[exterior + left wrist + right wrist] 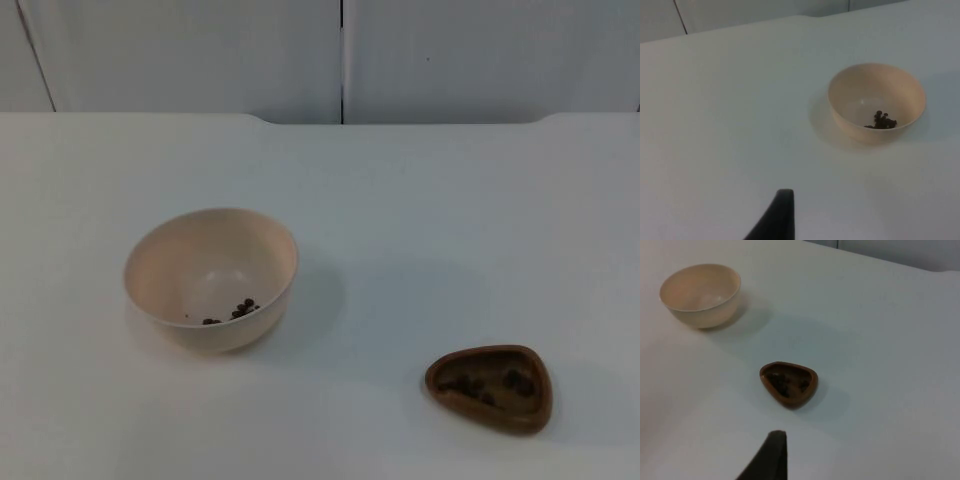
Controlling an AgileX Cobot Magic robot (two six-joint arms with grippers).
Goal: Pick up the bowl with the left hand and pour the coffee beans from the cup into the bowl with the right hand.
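A cream bowl (210,275) stands upright on the white table, left of centre, with a few coffee beans (240,310) at its bottom. The brown, rounded-triangular cup (490,388) lies near the front right and holds dark beans. In the left wrist view the bowl (876,102) and its beans (881,121) sit well ahead of my left gripper (782,220), which hangs above bare table and touches nothing. In the right wrist view the cup (788,383) lies a short way ahead of my right gripper (772,457), with the bowl (700,295) farther off.
The grey partition wall (340,55) closes the far edge of the table (450,200). A wide stretch of white surface separates the bowl from the cup.
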